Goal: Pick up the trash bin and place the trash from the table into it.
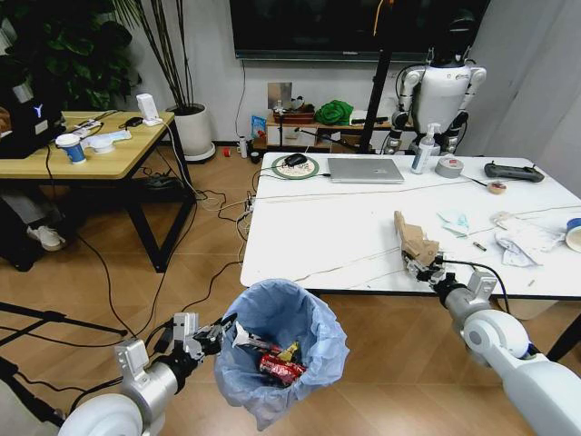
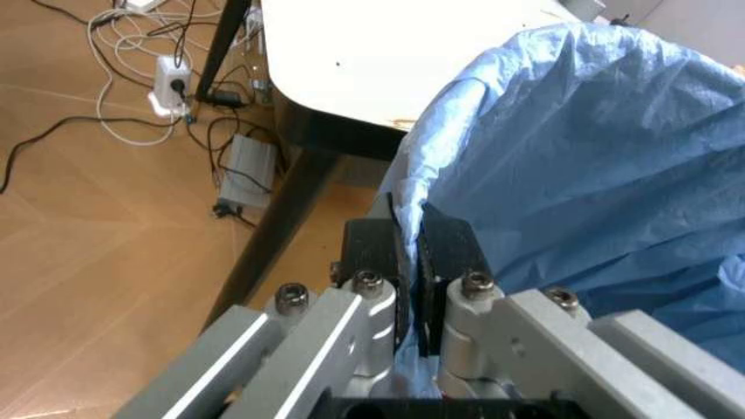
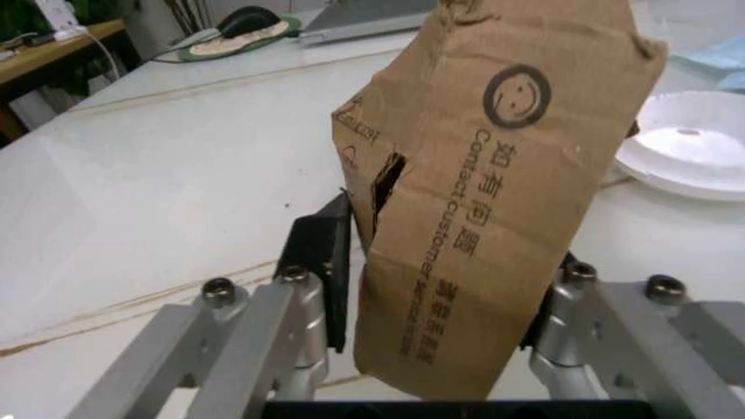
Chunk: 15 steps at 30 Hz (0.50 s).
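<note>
The trash bin (image 1: pixel 281 350), lined with a crinkled light-blue bag, hangs just off the table's front edge, red and yellow wrappers inside. My left gripper (image 1: pixel 218 336) is shut on its rim; in the left wrist view the black fingers (image 2: pixel 375 249) pinch the blue bag (image 2: pixel 582 157). My right gripper (image 1: pixel 425 269) is closing on a torn piece of brown cardboard, held upright over the white marble-look table (image 1: pixel 336 236) near its front edge; the printed cardboard (image 3: pixel 501 192) sits between the pads (image 3: pixel 326 262). More trash, white crumpled papers (image 1: pixel 522 241), lies at the right.
A laptop (image 1: pixel 365 170), mouse on a round mat (image 1: pixel 295 165), spray bottle (image 1: pixel 423 150), tape roll (image 1: pixel 449 167) and black controller (image 1: pixel 514 172) line the table's far side. A wooden desk (image 1: pixel 82 150) stands left; cables (image 1: pixel 218 204) trail on the floor.
</note>
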Tool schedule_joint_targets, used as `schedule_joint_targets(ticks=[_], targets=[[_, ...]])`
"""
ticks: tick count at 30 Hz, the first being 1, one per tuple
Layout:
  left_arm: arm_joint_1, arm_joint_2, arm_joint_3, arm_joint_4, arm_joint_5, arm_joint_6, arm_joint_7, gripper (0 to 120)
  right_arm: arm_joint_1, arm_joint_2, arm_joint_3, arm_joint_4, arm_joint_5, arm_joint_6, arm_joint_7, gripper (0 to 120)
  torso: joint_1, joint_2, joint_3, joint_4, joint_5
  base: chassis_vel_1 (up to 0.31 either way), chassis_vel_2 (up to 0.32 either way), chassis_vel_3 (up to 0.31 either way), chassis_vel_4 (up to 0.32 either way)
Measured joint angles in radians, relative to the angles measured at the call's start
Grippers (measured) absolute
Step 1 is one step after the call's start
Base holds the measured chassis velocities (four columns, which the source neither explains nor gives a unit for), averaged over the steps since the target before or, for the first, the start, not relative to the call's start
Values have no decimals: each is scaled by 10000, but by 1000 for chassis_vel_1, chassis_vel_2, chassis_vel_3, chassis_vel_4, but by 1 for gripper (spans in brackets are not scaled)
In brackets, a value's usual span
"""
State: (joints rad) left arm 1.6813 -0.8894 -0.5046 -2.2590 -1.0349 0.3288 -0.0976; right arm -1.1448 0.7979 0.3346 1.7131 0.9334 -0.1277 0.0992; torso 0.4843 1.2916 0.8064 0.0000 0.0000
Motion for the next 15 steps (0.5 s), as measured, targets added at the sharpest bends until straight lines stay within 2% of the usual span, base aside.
schedule_joint_targets(ticks=[5,9,15], targets=[[-64,-13,27,56,-3,0,-7,0,32,-183,-12,111,-16,167,-202,16,0,0,0,0,0,0,0,0,0],[-92,-23,39,80,-6,0,-8,0,5,-372,107,376,-15,303,-356,12,0,0,0,1,0,0,0,0,0],[-164,-31,80,102,-13,0,-27,0,-184,-862,368,1228,106,511,-527,12,0,0,-1,0,0,0,0,0,0]])
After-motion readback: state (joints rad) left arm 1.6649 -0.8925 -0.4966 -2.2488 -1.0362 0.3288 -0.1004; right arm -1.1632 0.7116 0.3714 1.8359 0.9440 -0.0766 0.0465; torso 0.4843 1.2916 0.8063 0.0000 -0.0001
